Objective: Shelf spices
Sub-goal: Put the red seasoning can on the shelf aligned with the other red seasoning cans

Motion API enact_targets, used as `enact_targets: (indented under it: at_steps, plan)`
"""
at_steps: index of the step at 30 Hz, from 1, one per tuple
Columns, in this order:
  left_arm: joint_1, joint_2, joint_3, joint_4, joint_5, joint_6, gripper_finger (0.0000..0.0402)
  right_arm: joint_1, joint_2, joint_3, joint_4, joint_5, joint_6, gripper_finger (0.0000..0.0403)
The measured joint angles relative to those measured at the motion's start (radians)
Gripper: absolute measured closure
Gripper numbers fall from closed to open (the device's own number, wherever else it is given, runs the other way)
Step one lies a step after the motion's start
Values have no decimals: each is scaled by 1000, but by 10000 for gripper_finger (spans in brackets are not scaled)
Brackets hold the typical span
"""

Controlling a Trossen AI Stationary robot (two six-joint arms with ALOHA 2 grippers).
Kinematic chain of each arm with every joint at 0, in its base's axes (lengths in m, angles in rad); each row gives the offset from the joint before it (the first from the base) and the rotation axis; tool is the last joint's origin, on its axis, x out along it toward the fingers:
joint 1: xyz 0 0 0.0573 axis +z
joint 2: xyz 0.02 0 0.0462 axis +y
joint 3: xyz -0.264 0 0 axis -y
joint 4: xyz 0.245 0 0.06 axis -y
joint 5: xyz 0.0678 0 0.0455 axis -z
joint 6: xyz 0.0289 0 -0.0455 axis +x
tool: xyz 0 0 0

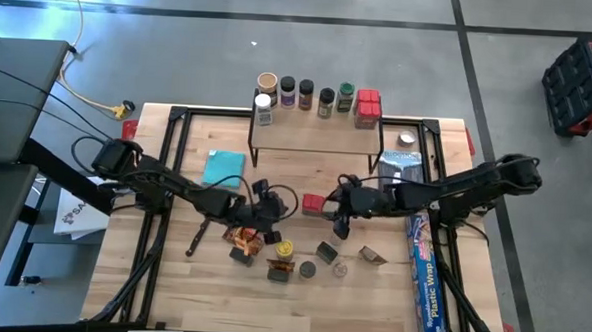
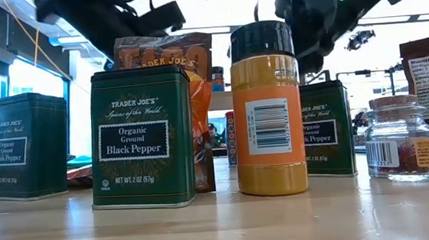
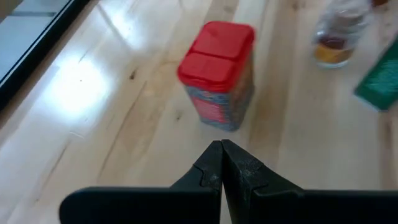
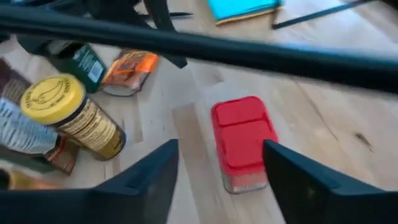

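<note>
While the right pincer (image 4: pixel 217 171) hangs with its two dark fingers spread wide either side of a small red-lidded rectangular spice box (image 4: pixel 244 142), nothing is pinched between them — the box stands upright on the light wooden desk (image 1: pixel 171 281) in the gap, and whether a finger touches it I cannot tell. From above, that box (image 1: pixel 312 202) sits near the desk's centre, with the right pincer (image 1: pixel 341 210) just beside it at its 3 o'clock. At the box's 8 o'clock the left pincer (image 3: pixel 221 163) has its fingers pressed together, holding nothing, and points at the same box (image 3: pixel 217 74).

At 12 o'clock from the box stands the low shelf with a pale wooden top and thin black legs (image 1: pixel 317 135), already carrying a row of jars and red boxes along its far edge. More spices remain loose towards 6 o'clock, among them a yellow-lidded round jar (image 4: pixel 68 115).

I judge the box light and stiff, its plastic sides smooth enough to slip, its hinged lid a poor place to squeeze; taking it across the two broad sides below the lid looks safest.

Only the overhead view shows the shelf and both arms together. The table-level view hides most of the red box behind a tall orange-labelled jar.
</note>
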Motion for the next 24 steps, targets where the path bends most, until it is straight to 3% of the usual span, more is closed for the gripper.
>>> enact_targets:
  at_steps: [6, 15, 24]
  plan:
    - [-71, -26, -1, -49, -45, -80, 401, -53, 77, 77, -9, -88, -84, 114]
    - [-130, -35, -1, -81, -107, -116, 401, -109, 203, 176, -57, -81, -198, 110]
    - [-135, -35, -1, -110, -110, -133, 401, -119, 226, 175, -80, -80, -217, 110]
